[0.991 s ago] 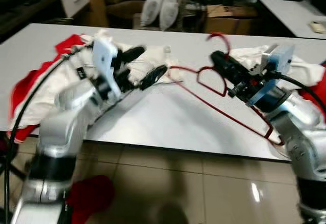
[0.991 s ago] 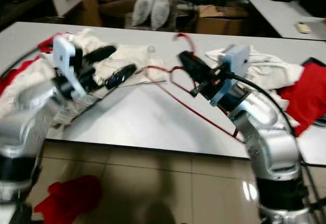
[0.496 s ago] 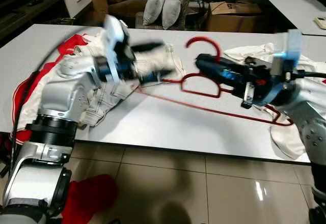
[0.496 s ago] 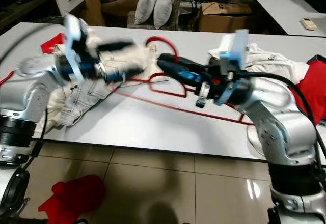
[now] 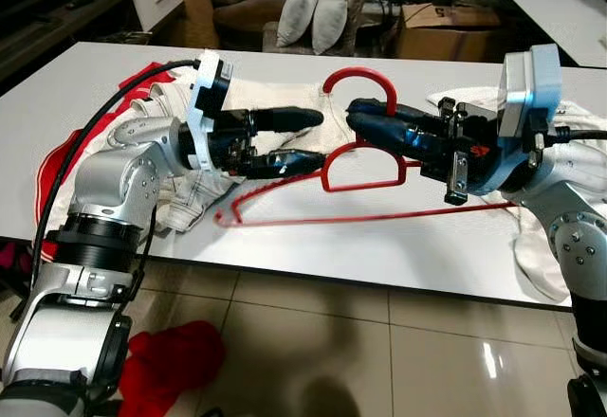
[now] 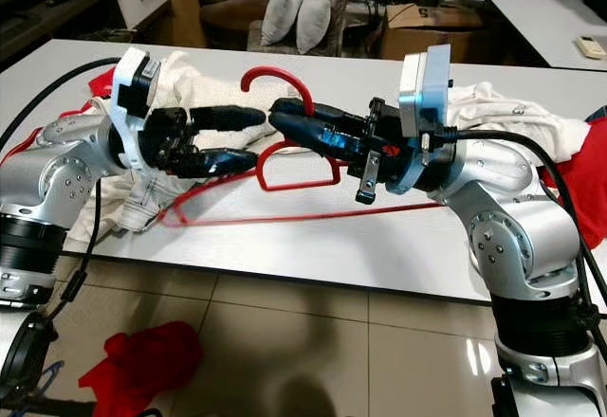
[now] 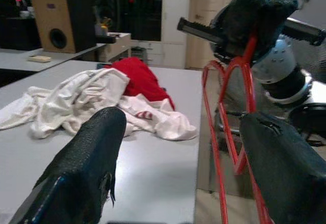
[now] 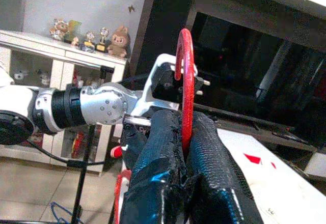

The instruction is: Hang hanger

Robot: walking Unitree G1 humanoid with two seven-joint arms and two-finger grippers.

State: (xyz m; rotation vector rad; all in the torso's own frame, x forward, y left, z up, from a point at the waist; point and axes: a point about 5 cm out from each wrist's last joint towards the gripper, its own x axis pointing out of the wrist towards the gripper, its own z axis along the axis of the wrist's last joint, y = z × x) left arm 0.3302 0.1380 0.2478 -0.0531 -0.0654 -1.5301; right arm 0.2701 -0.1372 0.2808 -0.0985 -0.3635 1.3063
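Compared with half a second ago, the red hanger (image 5: 353,142) has been raised upright above the white counter (image 5: 313,237), its hook pinched in the right claw (image 5: 365,121), whose fingers are closed on it. The left claw (image 5: 308,137), held wide apart, has been brought just beside the hanger's shoulder. White and red clothes (image 7: 97,99) behind are seen in the left wrist view, while the pinch on the hook (image 8: 184,89) is seen in the right wrist view.

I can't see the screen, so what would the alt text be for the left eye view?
The robot's right gripper pinches a red hanger just below its hook, holding it above a white table. The left gripper, fingers open, reaches toward the hanger from the other side. White clothes and red clothes lie piled behind.
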